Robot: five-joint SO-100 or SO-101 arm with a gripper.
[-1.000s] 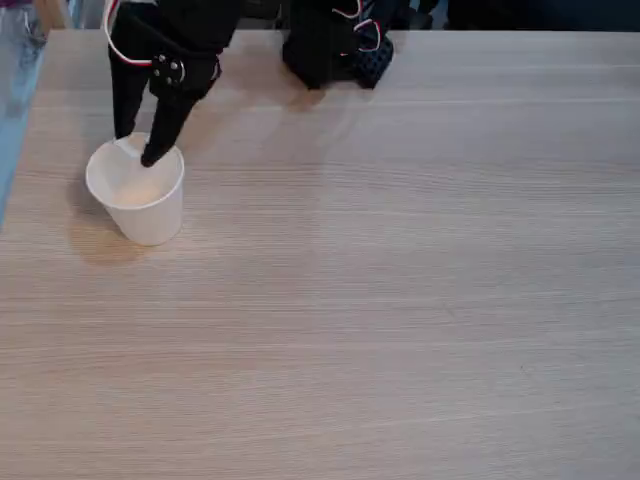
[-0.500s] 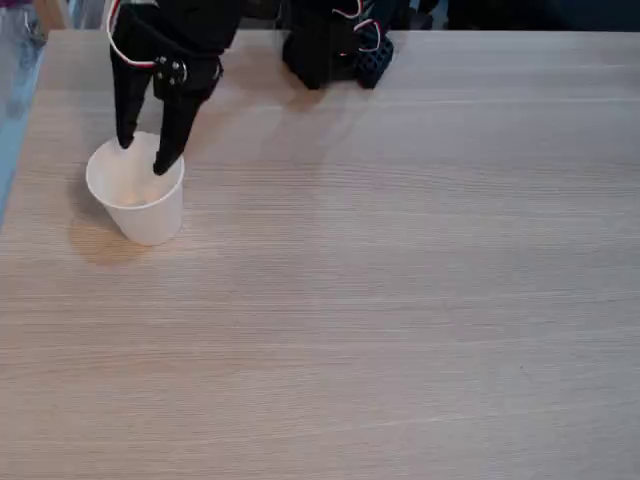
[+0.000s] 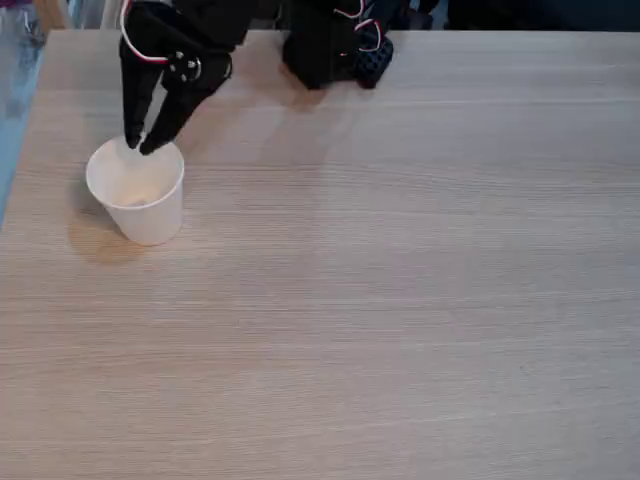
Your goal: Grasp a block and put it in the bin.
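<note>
The bin (image 3: 140, 205), a white paper cup, stands upright near the table's left edge in the fixed view. My black gripper (image 3: 141, 147) hangs just over the cup's far rim, pointing down. Its two fingers form a narrow V with the tips almost touching, and nothing shows between them. The block is hidden; inside the cup I make out only a faint pale patch that I cannot tell apart from the cup wall.
The arm's black base (image 3: 325, 45) with white and red wires sits at the table's far edge. The light wood table (image 3: 400, 300) stretches wide to the right and front of the cup. The table's left edge runs close beside the cup.
The fingers spread wide over the cup half a second ago and have now drawn together. The gripper itself has stayed in place.
</note>
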